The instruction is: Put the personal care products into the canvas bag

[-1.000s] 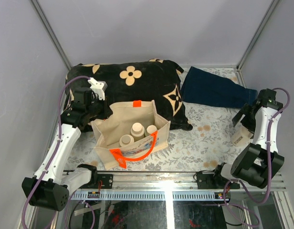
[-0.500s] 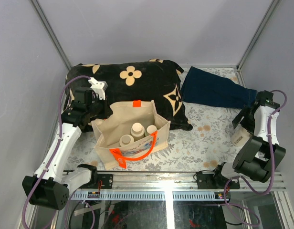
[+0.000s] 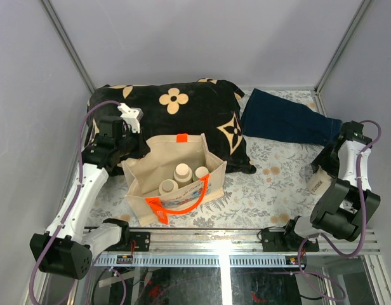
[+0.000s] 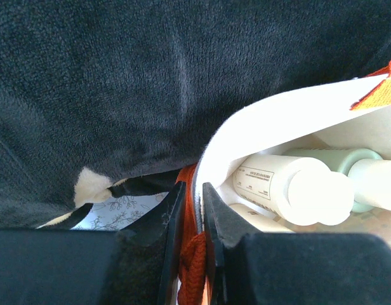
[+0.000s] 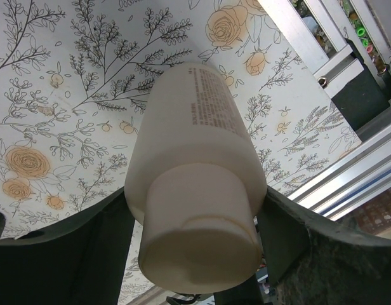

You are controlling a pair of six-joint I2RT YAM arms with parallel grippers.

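Far right of the bag (image 3: 159, 166), across open flowered table (image 3: 265, 184) and close to its right edge, the right gripper (image 5: 195, 216), spread wide a second ago, now clamps the last bottle (image 5: 195, 127); the left gripper (image 4: 192, 190) pinches the bag's left rim, three bottles (image 3: 183, 173) inside.

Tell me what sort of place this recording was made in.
Probably a lab robot cell dressed as a home scene, not a real room: plain grey panel walls in metal framing, an aluminium rail along the near edge, and a floral cloth with a black cushion as props.
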